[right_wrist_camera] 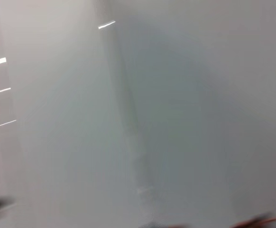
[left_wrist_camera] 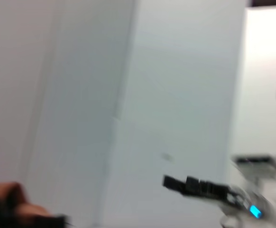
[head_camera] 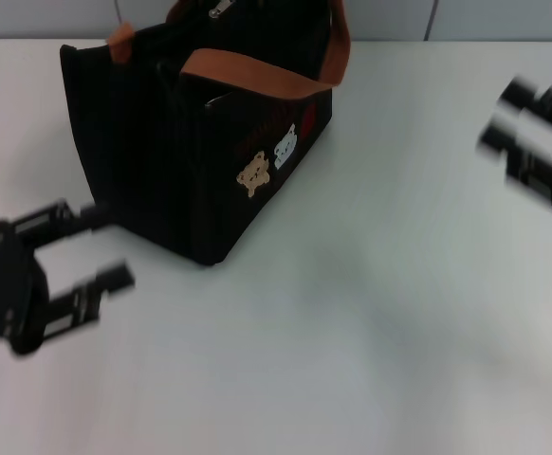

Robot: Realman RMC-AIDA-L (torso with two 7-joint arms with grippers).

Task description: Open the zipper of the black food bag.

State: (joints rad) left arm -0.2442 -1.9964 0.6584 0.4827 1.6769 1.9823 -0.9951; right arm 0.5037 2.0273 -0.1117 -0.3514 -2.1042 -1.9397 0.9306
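Observation:
The black food bag [head_camera: 176, 142] stands on the white table at the back, left of centre, with its bear patches [head_camera: 268, 161] facing the front right. Its orange-brown strap handles [head_camera: 257, 81] arch over the top. A small silver pull tab of the zipper [head_camera: 221, 8] shows at the bag's top edge; the rest of the zipper line is cut off by the frame. My left gripper [head_camera: 105, 248] is open, low at the left, its fingertips close to the bag's near left corner. My right gripper [head_camera: 504, 116] is open at the far right, well away from the bag.
The white table [head_camera: 352, 332] stretches wide in front of and to the right of the bag. A wall runs behind the table's back edge [head_camera: 466, 40]. In the left wrist view the other arm [left_wrist_camera: 209, 187] shows far off, with a blue light.

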